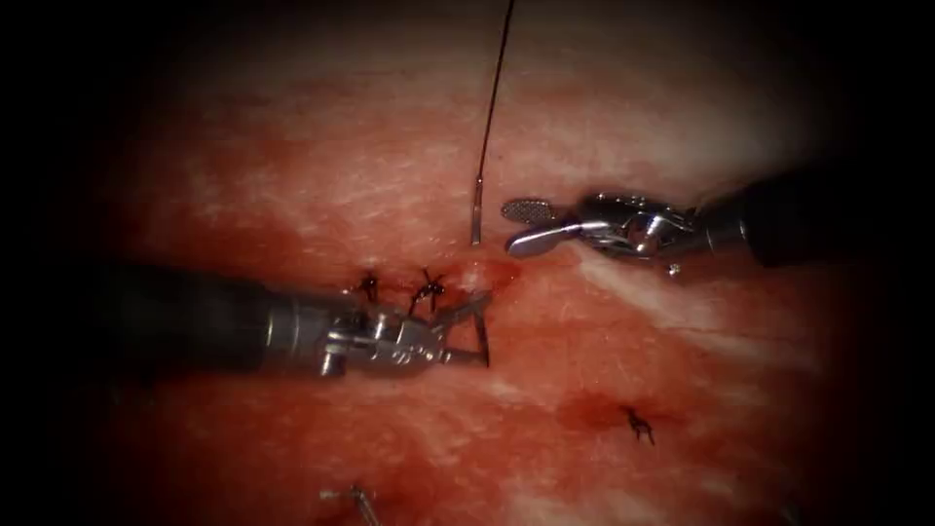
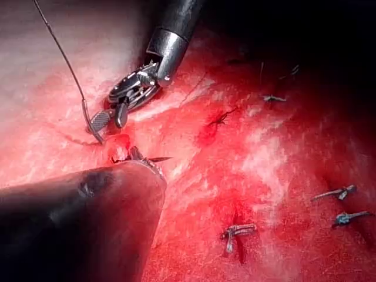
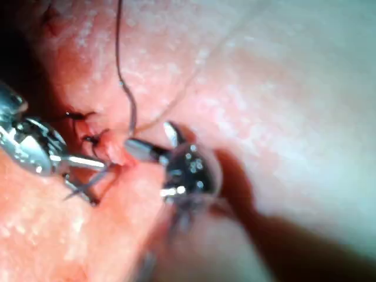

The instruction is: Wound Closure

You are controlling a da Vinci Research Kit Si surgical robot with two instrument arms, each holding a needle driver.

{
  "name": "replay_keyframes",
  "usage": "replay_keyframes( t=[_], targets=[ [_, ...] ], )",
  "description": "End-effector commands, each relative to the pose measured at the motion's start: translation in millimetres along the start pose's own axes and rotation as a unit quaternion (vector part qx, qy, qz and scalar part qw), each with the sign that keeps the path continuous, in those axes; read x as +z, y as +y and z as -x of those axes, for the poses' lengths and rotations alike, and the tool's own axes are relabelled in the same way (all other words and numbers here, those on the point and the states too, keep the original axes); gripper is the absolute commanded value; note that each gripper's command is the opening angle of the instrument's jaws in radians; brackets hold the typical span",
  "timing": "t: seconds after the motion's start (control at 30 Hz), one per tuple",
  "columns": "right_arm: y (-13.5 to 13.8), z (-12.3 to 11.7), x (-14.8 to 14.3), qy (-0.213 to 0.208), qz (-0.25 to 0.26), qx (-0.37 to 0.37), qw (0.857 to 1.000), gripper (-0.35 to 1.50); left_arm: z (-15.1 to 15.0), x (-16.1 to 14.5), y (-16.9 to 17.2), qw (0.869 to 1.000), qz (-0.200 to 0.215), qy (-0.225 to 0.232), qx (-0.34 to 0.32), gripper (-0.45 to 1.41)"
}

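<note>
We see the needle (image 1: pixel 476 209) standing nearly upright in the tissue (image 1: pixel 682 117), its lower end passed through at the cut and out below and its upper end free, with the thread (image 1: pixel 497 78) running up and away from it. It sits just beside the tips of the right tool (image 1: pixel 518 226), on their far side from the shaft, near but not touching; those jaws are spread apart and grasp nothing. In the left wrist view the same tool (image 2: pixel 108 117) hangs open right next to the needle (image 2: pixel 89 120).

Below the needle's upper end, we find the left tool (image 1: pixel 477 331) with its jaws splayed wide over the cut, holding nothing that we can make out; the needle's point lies across its tips. Two dark stitch knots (image 1: pixel 429 287) sit at the cut just above this tool's wrist. Red fluid (image 1: pixel 594 409) stains the tissue around another knot (image 1: pixel 638 426), well apart toward the lower right.
</note>
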Motion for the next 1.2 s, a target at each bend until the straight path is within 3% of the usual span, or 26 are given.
replay_keyframes(
  t=[0.03,0.2,0.33,0.43,0.57,0.63,0.73,0.8,0.83,0.93,0.97,1.0,1.03,1.2],
  targets=[
    [0.1,0.8,0.5,-0.001,-0.001,0.001,1.000,0.84,0.2,0.7,0.6,1.000,0.001,-0.001,-0.001,0.31],
    [0.0,0.9,0.6,-0.001,-0.001,0.000,1.000,0.84,0.6,1.1,0.5,1.000,0.001,0.000,0.000,0.17],
    [-0.1,1.0,0.6,-0.001,-0.001,0.000,1.000,0.84,0.8,1.3,0.3,1.000,0.001,0.001,0.000,-0.45],
    [-0.3,1.0,0.6,-0.001,-0.001,-0.003,1.000,0.86,0.8,1.4,0.1,0.999,0.007,0.006,-0.054,-0.45],
    [-0.7,1.2,0.6,-0.001,-0.001,-0.003,1.000,0.86,0.3,1.1,-0.3,0.997,0.016,0.016,-0.078,-0.45],
    [-0.9,1.2,0.6,-0.001,-0.001,-0.005,1.000,0.86,-0.6,0.6,-0.6,0.993,0.034,0.037,-0.110,-0.45],
    [-1.0,1.2,0.6,-0.001,-0.001,-0.005,1.000,0.86,-1.8,-0.2,-1.1,0.979,0.064,0.067,-0.181,-0.45],
    [-1.0,1.2,0.6,-0.001,-0.001,-0.005,1.000,0.86,-3.0,-1.0,-1.6,0.957,0.095,0.089,-0.259,-0.45],
    [-1.0,1.3,0.7,-0.001,-0.001,-0.006,1.000,0.86,-3.6,-1.6,-2.0,0.938,0.111,0.099,-0.312,-0.45],
    [-1.2,1.5,0.7,-0.001,-0.001,-0.007,1.000,0.86,-4.7,-2.5,-2.1,0.898,0.149,0.112,-0.399,-0.45],
    [-1.2,1.5,0.7,-0.001,-0.001,-0.007,1.000,0.86,-4.7,-2.5,-2.1,0.898,0.149,0.112,-0.399,-0.45],
    [-1.2,1.7,0.8,-0.001,0.000,-0.007,1.000,0.88,-5.1,-2.8,-2.1,0.884,0.166,0.120,-0.421,-0.45],
    [-1.2,1.8,0.8,-0.001,0.000,-0.008,1.000,0.89,-5.3,-2.9,-2.0,0.879,0.172,0.124,-0.427,-0.45],
    [-1.3,2.1,0.6,-0.001,-0.001,-0.009,1.000,0.91,-6.7,-3.9,-1.7,0.870,0.191,0.140,-0.433,-0.45]
  ],
)
